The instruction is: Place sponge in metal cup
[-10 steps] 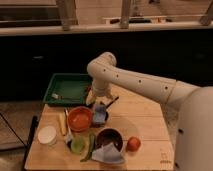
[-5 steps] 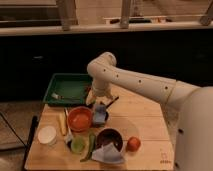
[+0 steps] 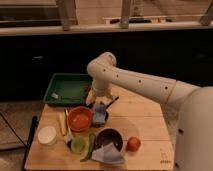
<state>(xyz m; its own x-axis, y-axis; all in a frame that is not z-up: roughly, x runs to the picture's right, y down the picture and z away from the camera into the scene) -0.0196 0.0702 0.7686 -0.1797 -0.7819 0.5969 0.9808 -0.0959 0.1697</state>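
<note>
The metal cup (image 3: 101,118) is a small dark bluish-grey cup on the wooden table, right beside the orange bowl (image 3: 80,119). A small light-blue block, the sponge (image 3: 99,108), shows at the cup's mouth, directly under my gripper (image 3: 99,102). The gripper points down from the white arm, just above the cup. The sponge is not held and rests in the cup.
A green tray (image 3: 67,87) stands at the back left. A white cup (image 3: 47,135), a green cup (image 3: 77,145), a maroon bowl (image 3: 109,137), a folded blue-grey cloth (image 3: 107,154) and a red fruit (image 3: 133,144) lie along the front. A black utensil (image 3: 111,103) lies right of the gripper.
</note>
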